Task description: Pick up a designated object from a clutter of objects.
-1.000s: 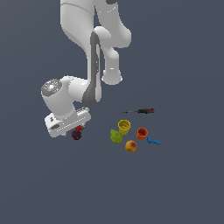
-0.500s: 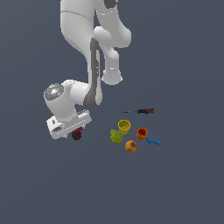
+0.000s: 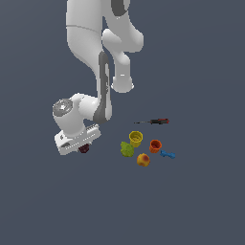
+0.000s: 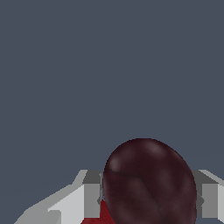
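In the exterior view, the white Panda arm (image 3: pixel 103 57) reaches down from the upper centre of the frame, its gripper (image 3: pixel 83 147) low at centre left. The dark maroon plum (image 3: pixel 84 149) shows only as a small patch under the tilted white hand, which covers most of it. From this angle the fingers cannot be made out. The rest of the clutter sits well apart, towards the exterior view's right: a yellow cup (image 3: pixel 136 139) and an orange cup (image 3: pixel 155 146) side by side, a green fruit (image 3: pixel 127 149) just below the yellow cup, an orange-yellow peach (image 3: pixel 143 160) beside and below it, and a blue piece (image 3: pixel 167 154) right of the orange cup. A red-handled screwdriver (image 3: pixel 154 121) lies above the group, on its own. Plain grey floor (image 3: pixel 201 206) fills the lower half and both side edges of the frame; a band of it separates the gripper from the green fruit.

In the wrist view, the plum (image 4: pixel 149 183) fills the lower centre, glossy and oval, seated between the two pale grey fingers (image 4: pixel 92 194), one at each flank; the jaws are still open around the fruit. A sliver of bright red (image 4: pixel 99 215) shows at the plum's lower edge; what it belongs to cannot be told. Above the plum there is bare grey floor (image 4: pixel 109 65).
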`<state>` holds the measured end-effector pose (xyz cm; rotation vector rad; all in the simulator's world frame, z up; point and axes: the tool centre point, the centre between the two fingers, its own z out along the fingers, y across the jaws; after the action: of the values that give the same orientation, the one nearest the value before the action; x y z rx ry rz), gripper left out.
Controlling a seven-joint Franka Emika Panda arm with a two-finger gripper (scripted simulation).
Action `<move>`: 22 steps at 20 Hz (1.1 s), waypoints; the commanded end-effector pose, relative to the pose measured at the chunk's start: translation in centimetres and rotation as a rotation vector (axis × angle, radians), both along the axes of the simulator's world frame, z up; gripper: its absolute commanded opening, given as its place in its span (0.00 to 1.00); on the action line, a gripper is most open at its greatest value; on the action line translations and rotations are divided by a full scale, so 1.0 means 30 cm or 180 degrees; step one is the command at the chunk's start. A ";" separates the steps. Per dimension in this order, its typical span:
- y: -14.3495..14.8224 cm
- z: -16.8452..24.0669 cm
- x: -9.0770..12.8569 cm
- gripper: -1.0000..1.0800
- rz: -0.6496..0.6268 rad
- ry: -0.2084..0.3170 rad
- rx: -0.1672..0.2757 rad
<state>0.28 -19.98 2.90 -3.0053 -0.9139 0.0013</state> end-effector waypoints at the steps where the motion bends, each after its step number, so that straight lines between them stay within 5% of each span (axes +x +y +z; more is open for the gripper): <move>1: 0.000 -0.002 0.001 0.00 0.0001 -0.0003 -0.0001; 13: -0.003 0.009 0.003 0.00 -0.0002 -0.0005 -0.0003; 22: -0.014 0.153 0.022 0.00 0.0000 -0.0004 -0.0003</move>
<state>0.76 -20.29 6.40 -3.0054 -0.9139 0.0020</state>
